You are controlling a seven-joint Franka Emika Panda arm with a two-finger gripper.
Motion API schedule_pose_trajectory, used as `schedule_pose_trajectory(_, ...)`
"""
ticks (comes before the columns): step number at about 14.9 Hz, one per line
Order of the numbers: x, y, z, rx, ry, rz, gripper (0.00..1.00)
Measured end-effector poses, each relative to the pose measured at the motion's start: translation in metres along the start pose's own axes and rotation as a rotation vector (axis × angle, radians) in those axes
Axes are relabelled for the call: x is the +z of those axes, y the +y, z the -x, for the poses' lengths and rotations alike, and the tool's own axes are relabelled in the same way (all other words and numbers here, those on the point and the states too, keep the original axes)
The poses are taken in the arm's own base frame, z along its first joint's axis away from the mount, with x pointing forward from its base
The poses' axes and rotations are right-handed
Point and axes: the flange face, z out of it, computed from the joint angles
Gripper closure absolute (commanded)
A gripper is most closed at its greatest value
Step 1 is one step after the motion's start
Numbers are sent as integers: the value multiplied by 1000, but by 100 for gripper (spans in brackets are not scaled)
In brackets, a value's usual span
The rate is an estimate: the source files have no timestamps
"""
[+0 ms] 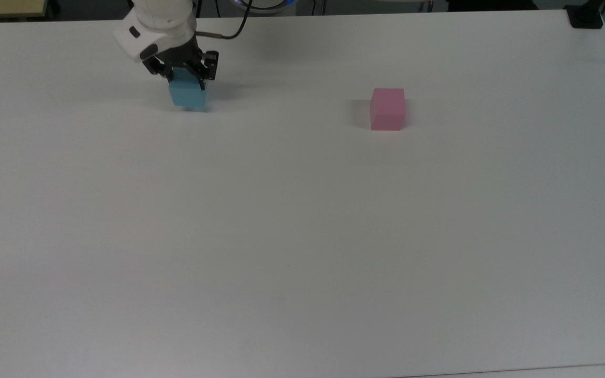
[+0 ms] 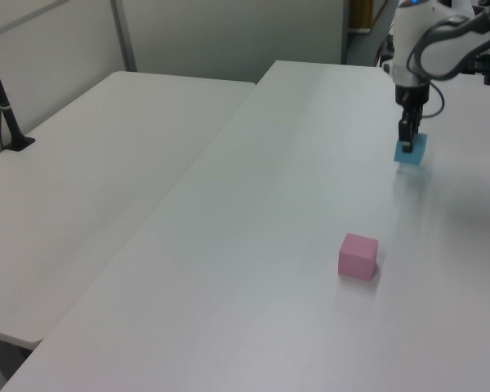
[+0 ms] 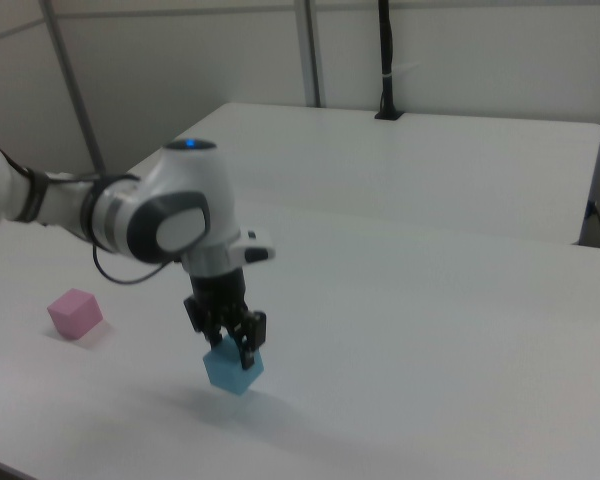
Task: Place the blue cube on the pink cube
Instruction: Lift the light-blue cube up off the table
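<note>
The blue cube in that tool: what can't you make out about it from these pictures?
- Top view: the tool covers the blue cube's far top edge.
- Left view: the finger pad hides its near face; the opposite pad sits behind.
- Right view: its underside faces away, so its gap above the table stays unclear.

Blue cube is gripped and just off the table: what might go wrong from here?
The gripper pinches only the blue cube's upper part, and the cube hangs tilted, so it may slip or land crooked. The pink cube is a small target far across the table; an off-centre release could topple the stack.

Sky-blue cube [image 1: 187, 94], pastel pink cube [image 1: 387, 108], white table [image 1: 302, 236].
</note>
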Motion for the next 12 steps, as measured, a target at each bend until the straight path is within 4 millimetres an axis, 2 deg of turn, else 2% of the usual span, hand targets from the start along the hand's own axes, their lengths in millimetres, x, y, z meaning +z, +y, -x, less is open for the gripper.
schedule_pose_trajectory(3, -50, 0, 3, 2, -11, 2, 49)
schedule_pose_trajectory(8, -125, -23, 1, 18, 0, -22, 51)
schedule_pose_trajectory(10, -164, -25, -3, 27, 37, -56, 51)
schedule_pose_trajectory(12, -189, -25, -5, 31, 79, -65, 51)
